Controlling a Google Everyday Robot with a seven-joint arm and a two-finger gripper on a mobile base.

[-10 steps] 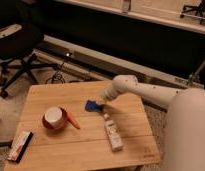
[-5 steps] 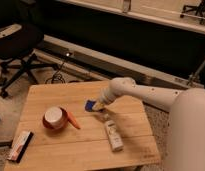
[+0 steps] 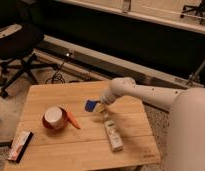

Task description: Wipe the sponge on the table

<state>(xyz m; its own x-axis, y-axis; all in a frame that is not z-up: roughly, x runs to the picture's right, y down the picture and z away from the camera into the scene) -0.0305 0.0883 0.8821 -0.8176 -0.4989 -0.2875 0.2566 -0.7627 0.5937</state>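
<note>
Arm (image 3: 146,94) outstretched, claw (image 3: 98,103) beside sponge (image 3: 89,105)

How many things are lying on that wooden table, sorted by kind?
Sponge: 1, dark blue
Cup: 1, white, in the bowl
Bowl: 1, red
Carrot: 1, orange
Bottle: 1, white, lying down
Flat box: 1, at the table's left front edge
Total: 6
The gripper is at the sponge's right edge.

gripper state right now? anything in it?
Gripper: low over the table, at the right edge of the sponge; open or shut cannot be told, nor whether it holds the sponge.
</note>
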